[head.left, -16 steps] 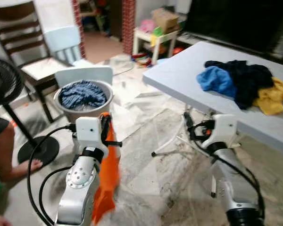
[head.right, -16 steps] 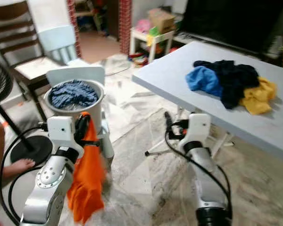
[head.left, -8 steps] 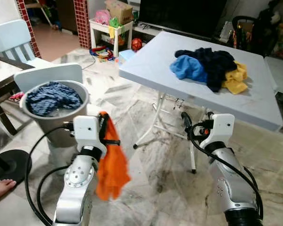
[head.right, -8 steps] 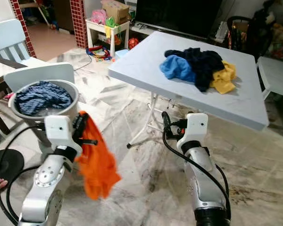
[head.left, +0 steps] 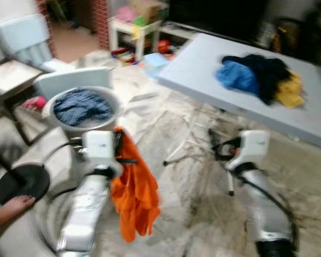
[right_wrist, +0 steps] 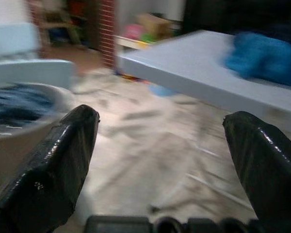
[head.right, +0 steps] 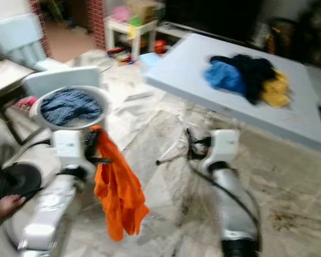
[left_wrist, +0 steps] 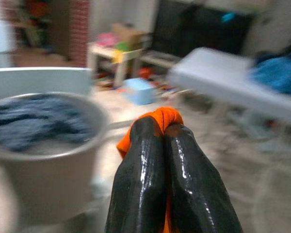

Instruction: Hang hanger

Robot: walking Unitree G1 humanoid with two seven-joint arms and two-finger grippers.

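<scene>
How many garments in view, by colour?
Orange: 1, orange cloth clamped in the left gripper
Blue: 1, on the table, blue garment
Dark navy: 1, dark garment
Yellow: 1, yellow garment
Blue patterned: 1, laundry in the basket
Total: 5

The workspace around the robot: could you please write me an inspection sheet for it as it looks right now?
Surface: white folding table ahead on the robot's right; marbled tile floor; frames blurred.
Job's things: orange garment hanging from the left gripper; no hanger seen.
Clutter: pile of clothes, blue, dark and yellow, on the table; grey basket holding blue laundry.
Grippers: left gripper shut on the orange garment; right gripper open, holding nothing.
Cables: black cables at the right wrist.
Surroundings: pale chair, small table with toys, fan base, a person's foot.
</scene>
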